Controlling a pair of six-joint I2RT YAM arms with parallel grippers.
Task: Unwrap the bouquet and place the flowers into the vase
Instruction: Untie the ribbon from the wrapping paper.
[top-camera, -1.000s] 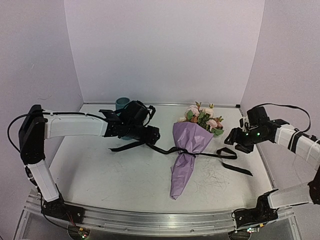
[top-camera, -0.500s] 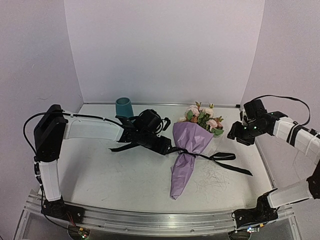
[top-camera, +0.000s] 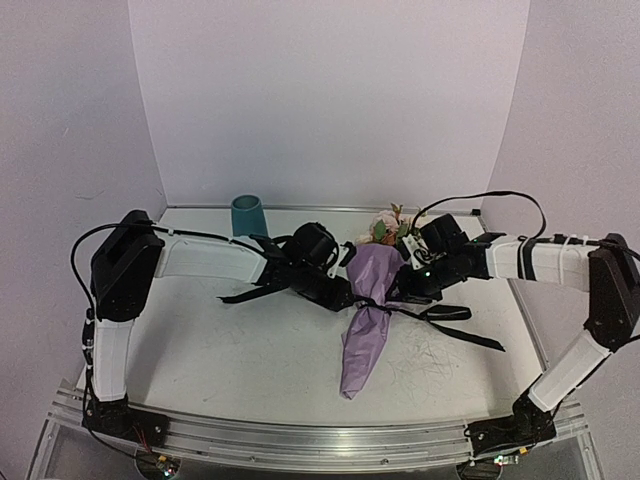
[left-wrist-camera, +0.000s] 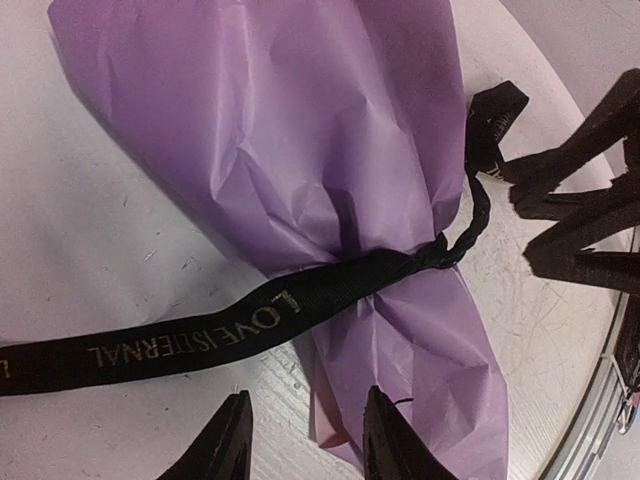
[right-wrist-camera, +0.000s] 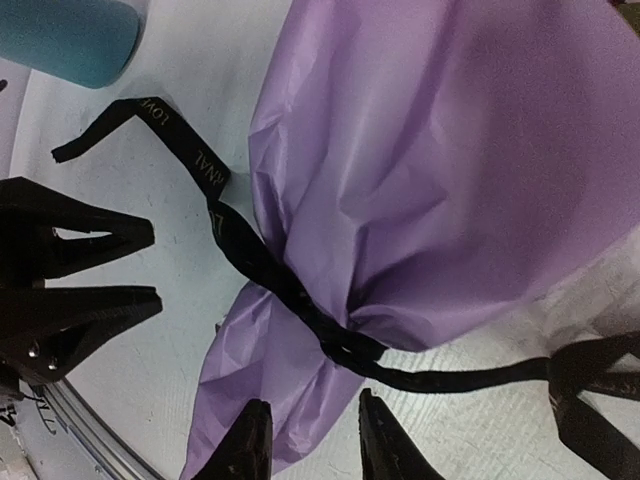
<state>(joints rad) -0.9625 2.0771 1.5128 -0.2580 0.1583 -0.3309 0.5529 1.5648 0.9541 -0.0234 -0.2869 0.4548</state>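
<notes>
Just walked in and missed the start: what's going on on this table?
Two robot arms flank a wrapped bouquet lying on the table. The left gripper and the right gripper hover either side of the knot of the black ribbon, jaws apart, gripping nothing. The ribbon is not yet untied, and the teal vase stands upright at the back left.

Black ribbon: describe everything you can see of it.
The black ribbon is a flat woven band with gold lettering, LOVE IS ETERNAL. It cinches the lilac paper cone at its narrow waist and is twisted rope-like there. Loose tails lie flat on the table to both sides, the right one looped. The open left gripper and right gripper flank the cinch; neither visibly grips it.
</notes>
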